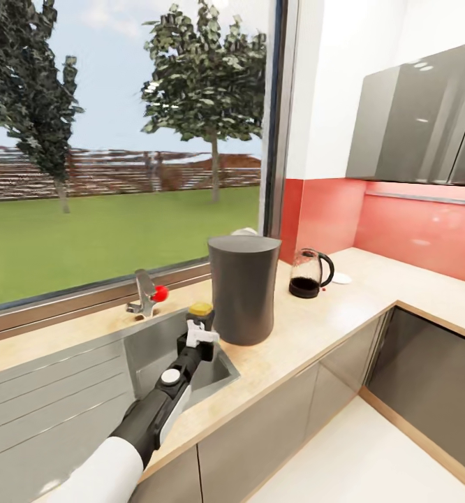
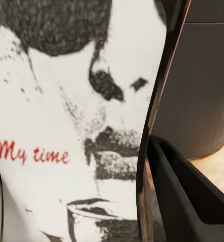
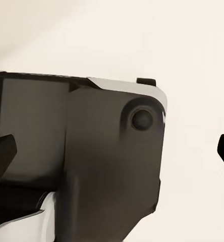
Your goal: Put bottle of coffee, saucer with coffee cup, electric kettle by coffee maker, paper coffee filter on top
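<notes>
yellow-lidded bottle of coffee stands upright, clamped in our left gripper, with the coffee maker just beside at three o'clock

place: home kitchen | surface: L-shaped, light wood grain over glossy grey cabinet fronts | sink with tap under a wide window onto lawn and trees | red backsplash, grey wall cupboards | coffee maker and kettle on the surface
</notes>
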You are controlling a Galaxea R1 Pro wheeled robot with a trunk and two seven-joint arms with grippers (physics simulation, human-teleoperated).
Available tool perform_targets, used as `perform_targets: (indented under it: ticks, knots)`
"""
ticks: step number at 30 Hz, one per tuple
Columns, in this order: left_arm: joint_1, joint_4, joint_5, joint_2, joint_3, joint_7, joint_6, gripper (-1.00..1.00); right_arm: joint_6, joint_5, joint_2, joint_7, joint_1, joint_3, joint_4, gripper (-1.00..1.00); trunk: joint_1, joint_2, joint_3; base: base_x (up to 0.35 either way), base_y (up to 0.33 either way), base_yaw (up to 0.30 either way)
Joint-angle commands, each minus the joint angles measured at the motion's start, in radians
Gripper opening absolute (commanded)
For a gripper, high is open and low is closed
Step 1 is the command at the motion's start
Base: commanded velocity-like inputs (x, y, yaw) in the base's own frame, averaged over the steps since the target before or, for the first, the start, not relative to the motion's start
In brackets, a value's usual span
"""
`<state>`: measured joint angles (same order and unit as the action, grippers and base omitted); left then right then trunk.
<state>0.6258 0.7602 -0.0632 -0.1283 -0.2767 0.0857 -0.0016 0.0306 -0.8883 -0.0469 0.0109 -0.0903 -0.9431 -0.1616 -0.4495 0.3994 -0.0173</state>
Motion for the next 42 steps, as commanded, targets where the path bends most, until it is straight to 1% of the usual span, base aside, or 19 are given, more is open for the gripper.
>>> perform_targets:
  ticks: [1,6,12,16,21,24,27,30,36,42]
  knots:
    - [0.0,-0.001,-0.005,0.001,-0.004,0.008,0.0,-1.0,0.003,-0.011,0.0,0.001,0.0,-0.008,-0.001,1.0,-0.001,0.001,0.0,0.11,-0.199,0.0]
    - [-0.002,-0.001,-0.01,0.0,-0.004,0.008,0.0,-1.0,0.003,-0.011,0.001,0.001,0.0,-0.008,-0.001,1.0,-0.001,0.001,0.0,0.124,-0.216,0.0]
    - [-0.003,-0.002,-0.014,-0.002,-0.004,0.008,0.0,-1.0,0.003,-0.011,0.001,0.001,0.0,-0.008,-0.001,1.0,-0.001,0.001,0.0,0.025,-0.04,0.0]
    - [-0.02,-0.002,-0.02,-0.002,-0.003,0.008,-0.003,-1.0,0.003,-0.012,0.001,0.001,0.0,-0.008,-0.001,1.0,-0.001,0.001,0.0,0.038,-0.076,0.0]
    - [-0.023,-0.004,-0.047,-0.004,-0.002,0.007,-0.034,-1.0,0.003,-0.012,0.001,0.001,0.0,-0.008,-0.002,1.0,-0.001,0.001,0.0,0.036,-0.098,0.0]
    - [-0.024,-0.005,-0.051,-0.004,-0.002,0.006,-0.037,-1.0,0.003,-0.011,0.001,0.001,0.0,-0.008,-0.002,1.0,-0.001,0.001,0.0,0.004,-0.011,0.0]
    - [-0.025,-0.006,-0.053,-0.005,-0.002,0.006,-0.038,-1.0,0.003,-0.012,0.001,0.0,0.0,-0.008,-0.002,1.0,-0.001,0.001,0.0,0.001,-0.003,0.0]
    - [-0.041,-0.01,-0.052,-0.008,-0.002,0.006,-0.04,-1.0,0.003,-0.012,0.001,0.001,0.0,-0.008,-0.002,1.0,-0.001,0.001,0.0,0.076,-0.073,0.0]
    - [-0.047,-0.012,-0.053,-0.01,-0.002,0.006,-0.044,-1.0,0.003,-0.012,0.001,0.001,0.0,-0.008,-0.002,1.0,-0.001,0.001,0.0,0.164,-0.201,0.0]
    - [-0.057,-0.013,-0.053,-0.01,-0.002,0.006,-0.045,-1.0,0.003,-0.012,0.001,0.0,0.0,-0.008,-0.003,1.0,-0.001,0.001,0.0,-0.018,-0.257,0.0]
